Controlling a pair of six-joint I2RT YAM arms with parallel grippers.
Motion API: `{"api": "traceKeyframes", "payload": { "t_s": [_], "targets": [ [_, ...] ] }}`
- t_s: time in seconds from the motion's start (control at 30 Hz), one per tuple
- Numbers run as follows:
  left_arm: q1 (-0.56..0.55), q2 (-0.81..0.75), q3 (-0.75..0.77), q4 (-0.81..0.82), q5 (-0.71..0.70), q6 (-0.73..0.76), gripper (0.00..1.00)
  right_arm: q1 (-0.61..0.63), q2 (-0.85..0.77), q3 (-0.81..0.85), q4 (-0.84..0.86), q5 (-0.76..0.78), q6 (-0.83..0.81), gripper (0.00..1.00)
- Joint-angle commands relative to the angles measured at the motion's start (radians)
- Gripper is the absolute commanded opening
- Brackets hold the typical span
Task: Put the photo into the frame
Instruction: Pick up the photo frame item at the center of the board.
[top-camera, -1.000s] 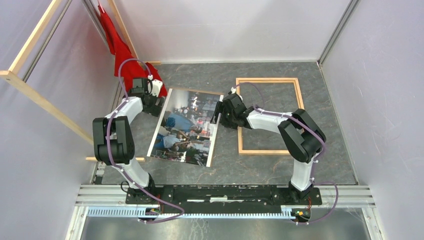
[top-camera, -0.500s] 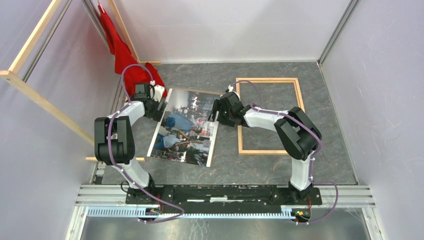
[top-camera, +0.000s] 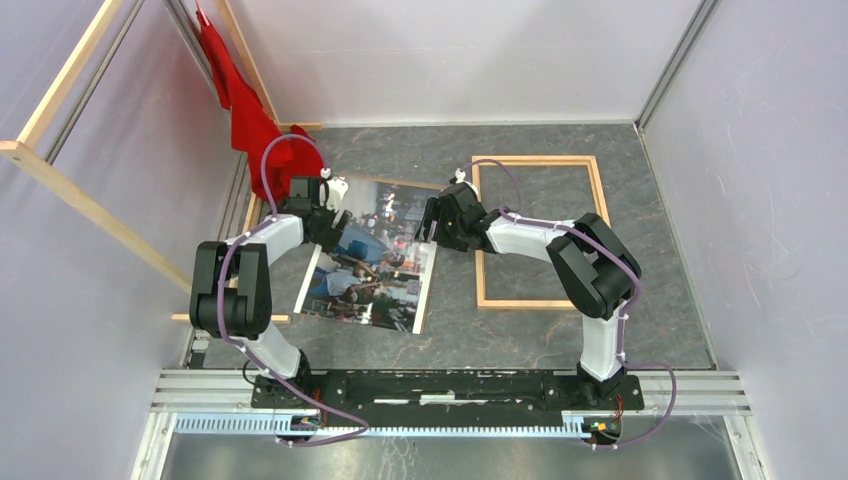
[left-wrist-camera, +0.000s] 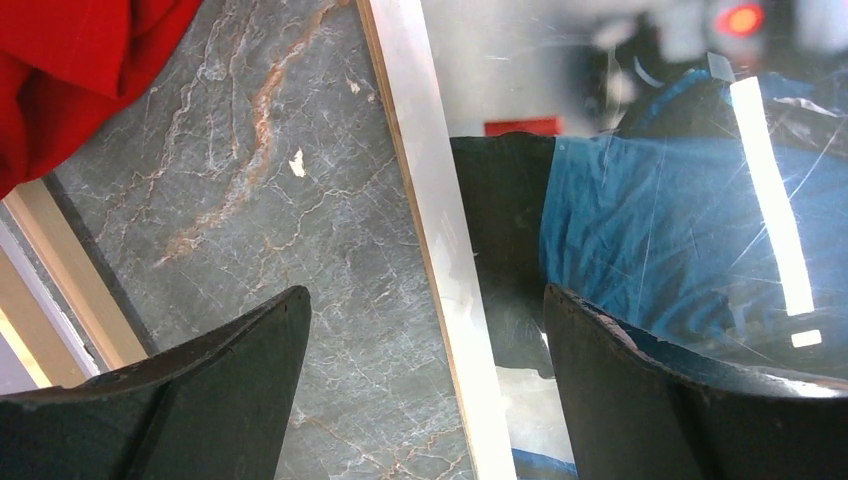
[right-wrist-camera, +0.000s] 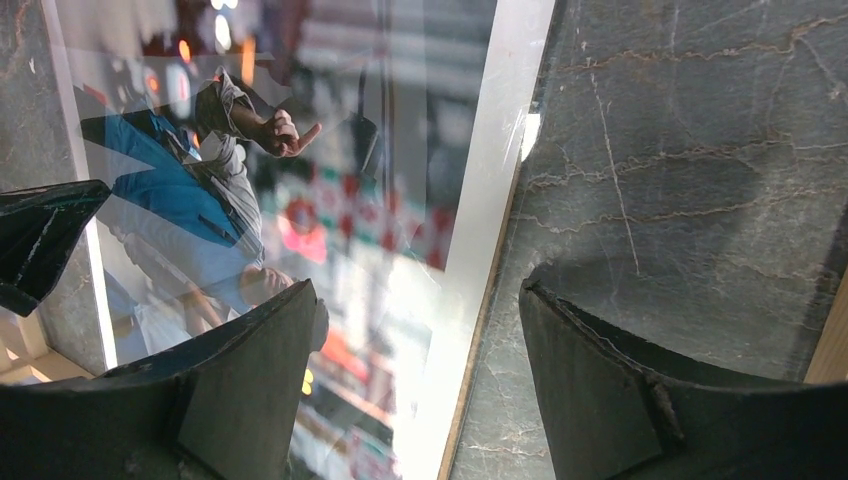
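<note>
The photo (top-camera: 372, 262), a colour print with people in blue and white, lies face up on the grey marble table, tilted a little. To its right the frame (top-camera: 537, 161), thin light wood, lies flat with nothing inside it. My left gripper (top-camera: 335, 232) is low over the photo's upper left edge. It is open, and the photo's white border (left-wrist-camera: 440, 260) runs between its fingers (left-wrist-camera: 200, 400). My right gripper (top-camera: 432, 225) is open over the upper right edge, one fingertip (right-wrist-camera: 230, 390) above the print (right-wrist-camera: 250, 180) and the other above the bare table.
A red cloth (top-camera: 250, 120) hangs in the back left corner and reaches the table (left-wrist-camera: 80, 60). Long wooden rails (top-camera: 80, 200) lean in front of the left wall. Grey walls close in the table on three sides. A thin brown edge shows under the photo's border.
My left gripper has swung right from beside the red cloth to the photo's upper left edge. The right gripper has shifted slightly left. The photo and the frame have not moved.
</note>
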Motion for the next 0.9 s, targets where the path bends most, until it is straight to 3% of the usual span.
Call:
{"api": "traceKeyframes", "payload": {
  "t_s": [0.0,0.57,0.87],
  "targets": [
    [-0.016,0.028,0.003,0.016,-0.022,-0.007,0.92,-0.002,0.030,-0.002,-0.005,0.015,-0.003,0.81],
    [-0.035,0.086,0.022,-0.048,-0.012,0.020,0.80,0.016,0.087,0.149,0.002,0.013,-0.064,0.80],
    [-0.037,0.097,0.026,-0.057,0.001,0.029,0.73,0.090,0.072,0.259,-0.080,0.117,-0.189,0.79]
  ]
}}
